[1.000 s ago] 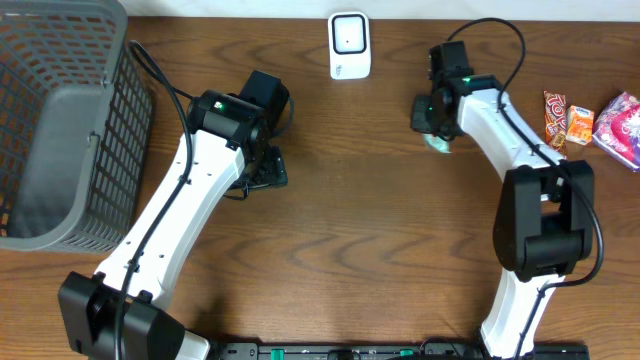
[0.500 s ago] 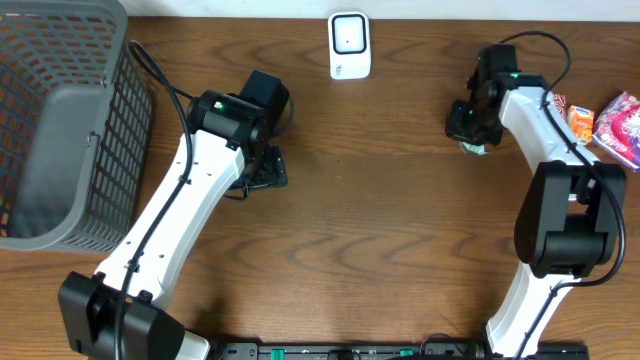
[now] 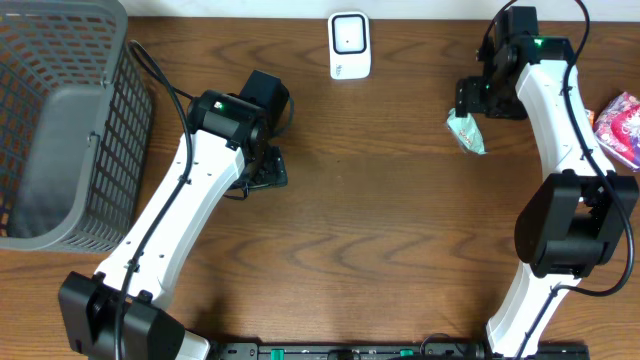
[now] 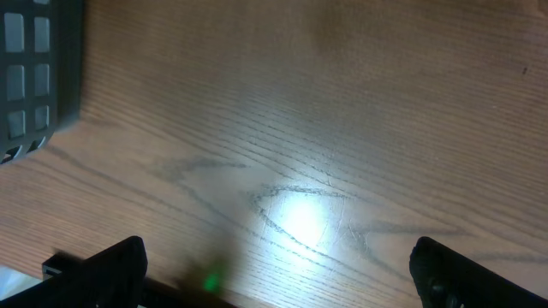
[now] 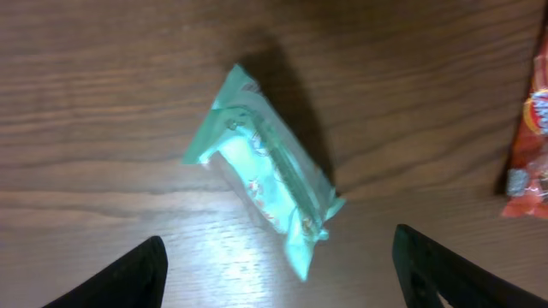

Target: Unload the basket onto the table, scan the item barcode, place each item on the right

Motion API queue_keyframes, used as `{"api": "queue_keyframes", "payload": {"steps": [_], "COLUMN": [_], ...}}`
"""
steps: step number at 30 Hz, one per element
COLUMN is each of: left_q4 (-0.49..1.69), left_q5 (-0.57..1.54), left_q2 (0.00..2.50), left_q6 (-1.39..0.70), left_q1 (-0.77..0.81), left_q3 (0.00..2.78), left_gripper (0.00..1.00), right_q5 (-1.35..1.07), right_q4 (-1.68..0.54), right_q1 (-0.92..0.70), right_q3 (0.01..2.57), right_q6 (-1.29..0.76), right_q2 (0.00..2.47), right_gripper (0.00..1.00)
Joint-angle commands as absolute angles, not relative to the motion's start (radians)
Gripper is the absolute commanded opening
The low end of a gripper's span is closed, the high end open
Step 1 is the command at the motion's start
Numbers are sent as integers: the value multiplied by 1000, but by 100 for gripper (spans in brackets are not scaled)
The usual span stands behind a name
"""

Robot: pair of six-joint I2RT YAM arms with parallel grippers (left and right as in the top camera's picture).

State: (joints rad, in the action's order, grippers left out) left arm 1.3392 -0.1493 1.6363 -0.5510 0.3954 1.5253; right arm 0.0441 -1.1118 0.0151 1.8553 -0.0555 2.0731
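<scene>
Tabletop [image 3: 380, 230] of brown wood grain fills every view, with bright glare on it under the left gripper [image 4: 278, 274], jaws spread wide over bare wood. Right gripper [image 3: 478, 100] hangs with jaws apart, holding nothing; mint-green packet [image 5: 265, 175] lies flat on the wood below it, right of the white scanner [image 3: 349, 45], grey basket [image 3: 60, 200] far left

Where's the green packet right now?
In the overhead view, the green packet lies on the table at the right, just below the open right gripper, left of the pink snack pack.
</scene>
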Motion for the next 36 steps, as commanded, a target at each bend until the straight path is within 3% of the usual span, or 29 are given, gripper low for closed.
{"api": "queue_keyframes", "payload": {"steps": [1,11,13,16,21,36], "left_q4": [1346,1346,1346,1346,1346,1346], "left_q5": [-166,-166,-166,-166,-166,-166], "left_q2": [1644,1644,1644,1644,1644,1644], "left_q6": [-563,-562,-563,-563,-563,-562], "left_q1": [395,395,395,395,395,395], "left_q3": [1528,1528,1528,1528,1528,1528], "left_gripper": [98,98,98,98,98,98], "right_q5": [99,100,99,99,78,-949], "right_q4": [-1081,-897,-868,-853,-855,-877], "right_q1": [15,-20,-20,-20,-20,60], "right_q3": [1802,1591,1558,1530,1528,1559], "right_q6": [-4,58,57,38,-42,-145], "right_q2": [2082,2082,2082,2082,2082,2082], "right_gripper": [81,84,80,60,1,1]}}
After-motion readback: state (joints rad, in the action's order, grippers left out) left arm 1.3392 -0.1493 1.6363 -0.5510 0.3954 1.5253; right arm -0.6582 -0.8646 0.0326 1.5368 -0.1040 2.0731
